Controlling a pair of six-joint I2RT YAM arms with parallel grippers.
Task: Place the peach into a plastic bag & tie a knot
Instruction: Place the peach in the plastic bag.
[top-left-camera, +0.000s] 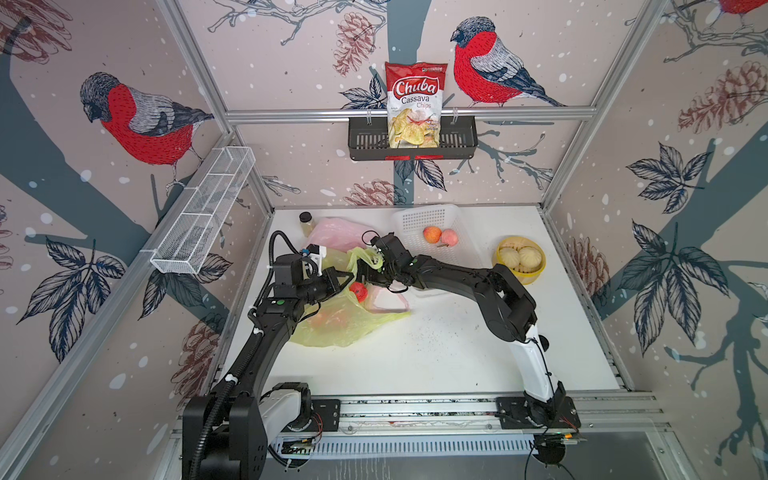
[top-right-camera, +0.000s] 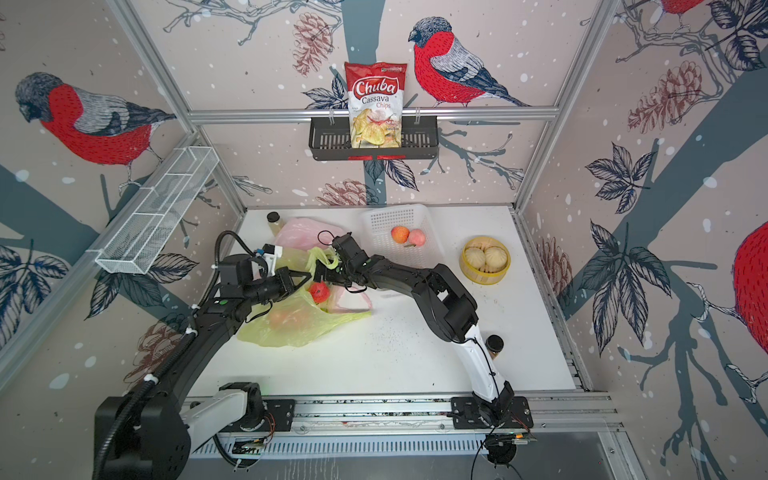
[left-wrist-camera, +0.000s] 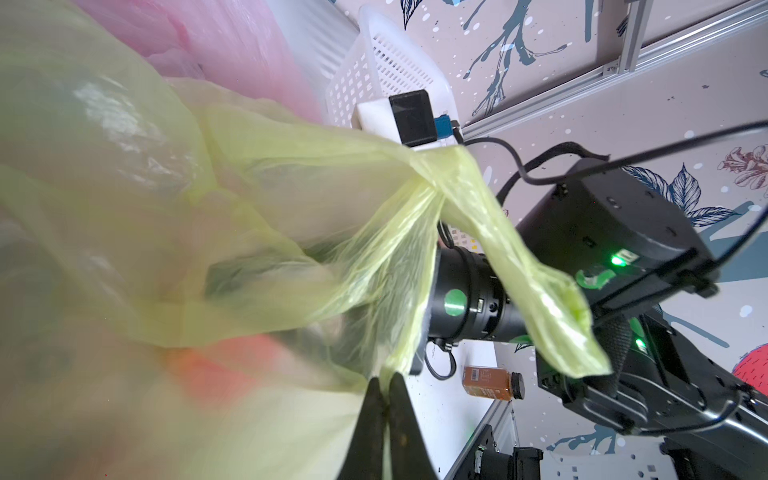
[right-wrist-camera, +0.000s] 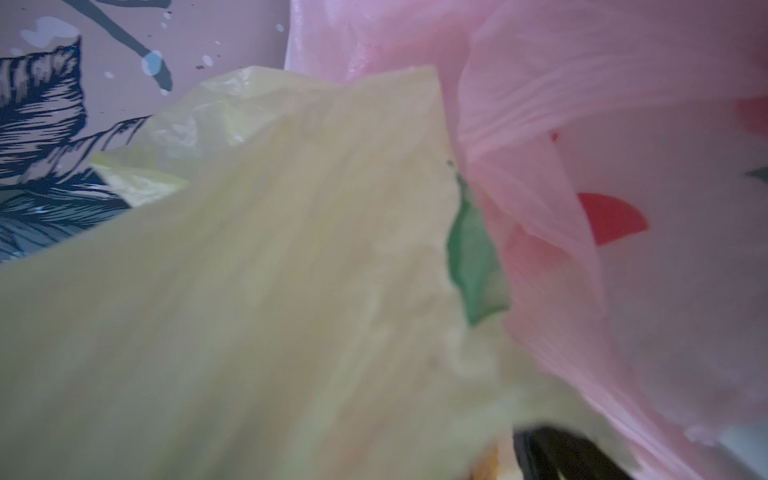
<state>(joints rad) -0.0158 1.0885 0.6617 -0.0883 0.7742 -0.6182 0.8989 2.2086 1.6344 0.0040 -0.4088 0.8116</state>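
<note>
A yellow plastic bag (top-left-camera: 349, 328) (top-right-camera: 303, 324) lies left of the table's middle, and an orange peach (top-left-camera: 328, 320) (top-right-camera: 286, 318) shows through its film. My left gripper (left-wrist-camera: 386, 382) (top-left-camera: 347, 278) is shut on a gathered strip of the bag's top. In the left wrist view a loose yellow handle (left-wrist-camera: 540, 291) hangs over my right arm. My right gripper (top-left-camera: 368, 270) (top-right-camera: 322, 272) sits at the bag's raised top; one dark finger (right-wrist-camera: 548, 453) stands far out to the side and yellow film covers the other. Two more peaches (top-left-camera: 432, 235) (top-left-camera: 449, 237) lie in the white basket (top-left-camera: 415, 218).
A pink bag (top-left-camera: 336, 235) lies at the back left beside a small bottle (top-left-camera: 306, 222). Another pink bag with red print (top-left-camera: 388, 301) lies under the grippers. A bamboo steamer (top-left-camera: 500, 243) of buns stands at the right. An amber bottle (top-right-camera: 494, 345) stands behind my right arm.
</note>
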